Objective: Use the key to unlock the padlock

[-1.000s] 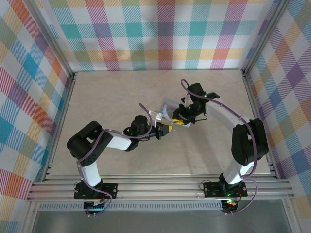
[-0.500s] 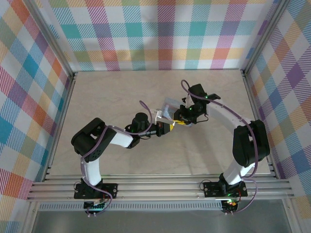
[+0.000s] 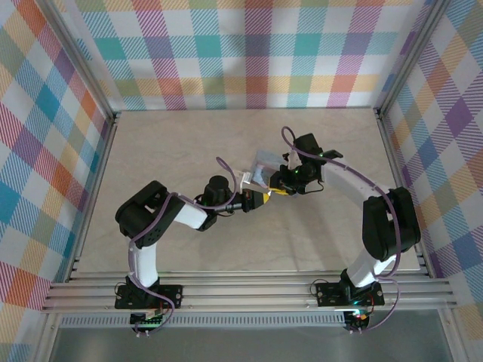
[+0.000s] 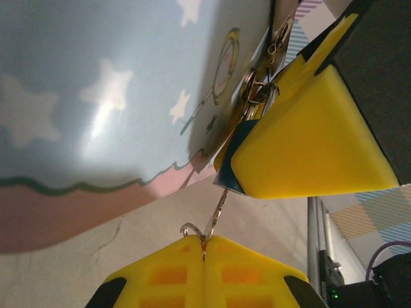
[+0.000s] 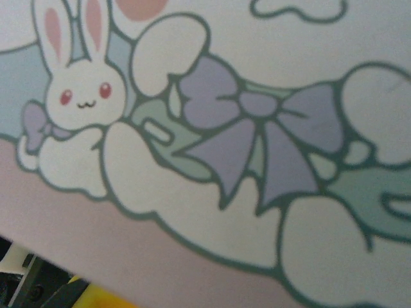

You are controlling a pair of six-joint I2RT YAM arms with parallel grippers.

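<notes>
Top external. You have both arms reaching in to the middle of the worktop (image 3: 173, 143). The left gripper (image 3: 261, 198) and the right gripper (image 3: 280, 188) sit just beside each other, yellow tips nearly meeting, at the near edge of the pale blue tin (image 3: 263, 161). The padlock and key are too small to make out from here.

Left wrist. Your left gripper (image 4: 204, 251) is closed, its two yellow fingers pressed together along a single seam. A thin metal strip is pinched in that seam: the key (image 4: 216, 212), seen edge-on, with a small hook of wire beside the tips. It slants up and right to the padlock (image 4: 230, 155), of which only a dark blue sliver shows. That sliver is held between the two yellow fingers of the right gripper, beside the star-printed face of the tin (image 4: 96, 96). Small metal rings (image 4: 257, 90) hang just above it, against the tin. The beige worktop (image 4: 128, 256) lies below.

Right wrist. The camera is very close to the tin (image 5: 212, 147); you see a white rabbit and a lilac bow printed on it. A yellow corner (image 5: 96, 298) shows at the bottom edge. You cannot tell from this view whether the right gripper is open or closed.
</notes>
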